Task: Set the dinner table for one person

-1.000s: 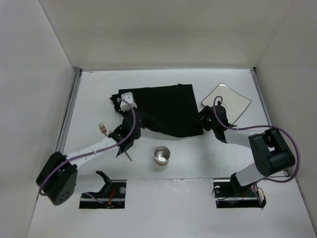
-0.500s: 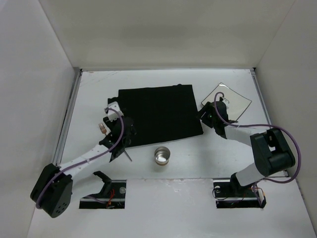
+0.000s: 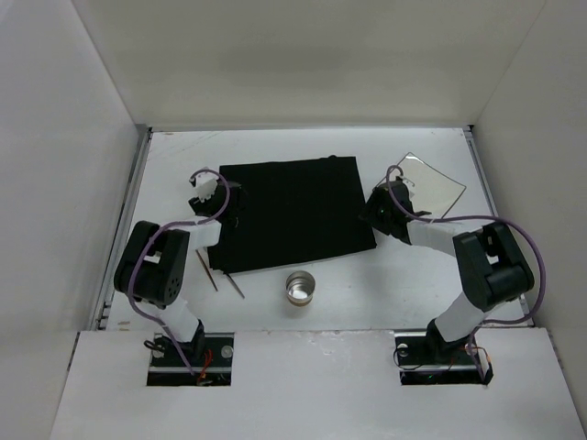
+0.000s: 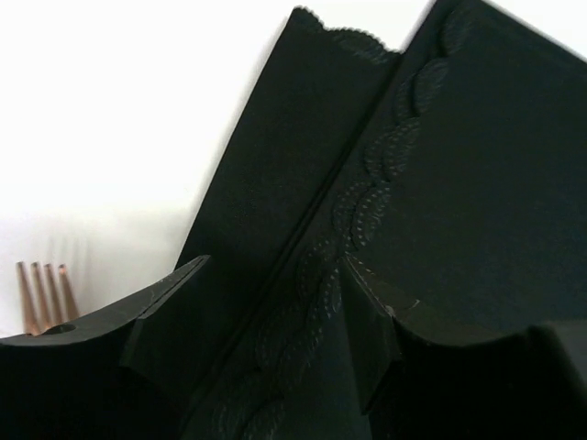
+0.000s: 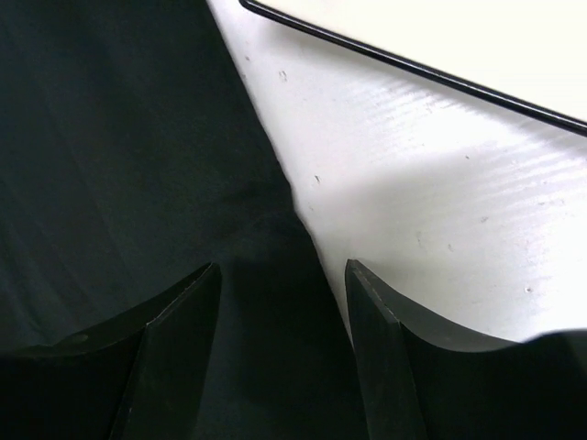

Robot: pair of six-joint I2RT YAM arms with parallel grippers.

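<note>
Fixed above and behind the arm bases, the overhead camera looks down over the whole tabletop (image 3: 275, 156) as far as its far wall. The left wrist camera peers past the left end effector (image 4: 266, 289), very close on the left edge of the black mat (image 4: 440, 183), a fork (image 4: 41, 293) at frame left. The right wrist camera, equally near behind the right end effector (image 5: 280, 275), faces the mat's right edge and a cream-white plate (image 5: 459, 37). All three views share the mat

No writing, label, brand, number or sign can be read on the counter (image 3: 385, 275) or on anything lying on it, in any of the three views.
</note>
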